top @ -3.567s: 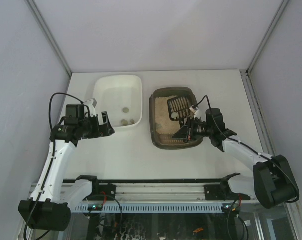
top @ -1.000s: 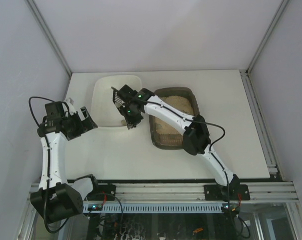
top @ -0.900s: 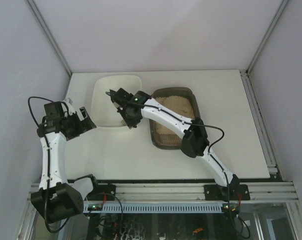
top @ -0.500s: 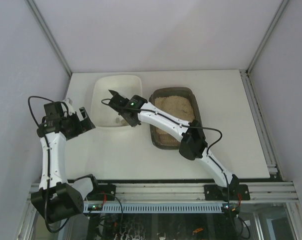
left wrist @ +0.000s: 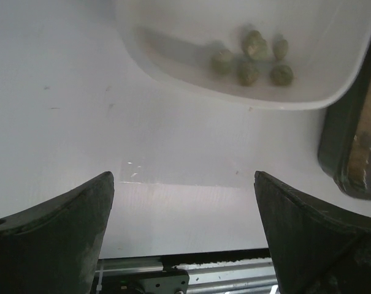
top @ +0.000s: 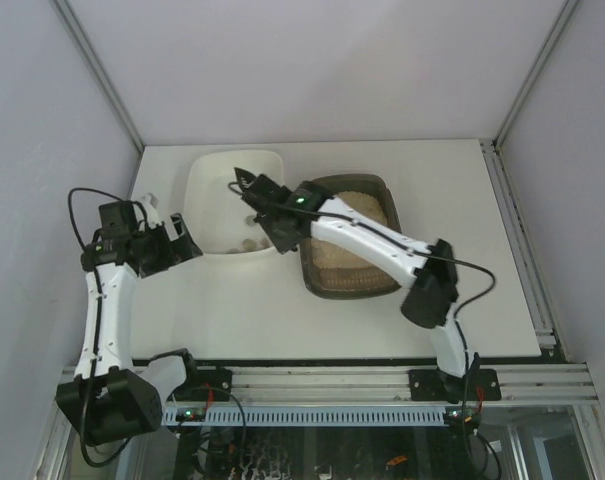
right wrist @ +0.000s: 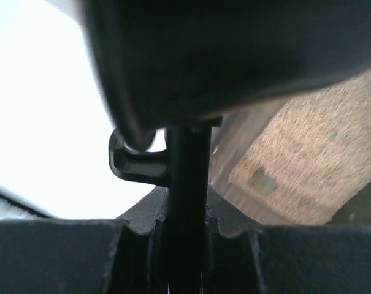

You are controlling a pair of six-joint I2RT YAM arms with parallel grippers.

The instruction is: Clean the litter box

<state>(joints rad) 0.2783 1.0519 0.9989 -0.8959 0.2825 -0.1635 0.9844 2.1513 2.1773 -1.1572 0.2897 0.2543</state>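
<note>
Your litter box (top: 354, 292) sits flat on the tabletop (top: 282, 320), a bit right of centre, w/ beige litter (top: 334, 262) inside. In the right wrist view you see that litter as a sandy patch at right. Just beside the box on its left is the white tray (top: 207, 190); can't tell if the two rims touch, the arm covers that spot. The tray holds five small grey-green clumps (left wrist: 247, 73) grouped near its near wall, clear in the left wrist view.

Your right arm (top: 382, 245) reaches from its base diagonally over the box's far-left corner. The right jaws are together, clamped on the thin black handle of the scoop (top: 246, 180). The scoop head hangs over the tray's interior, tip toward the far side. In the wrist view its dark underside fills the top.

Your left arm (top: 107, 290) is out left of the tray. The left jaws are spread wide apart w/ nothing between the fingers (left wrist: 56, 239), above bare tabletop near the tray's near-left corner.
</note>
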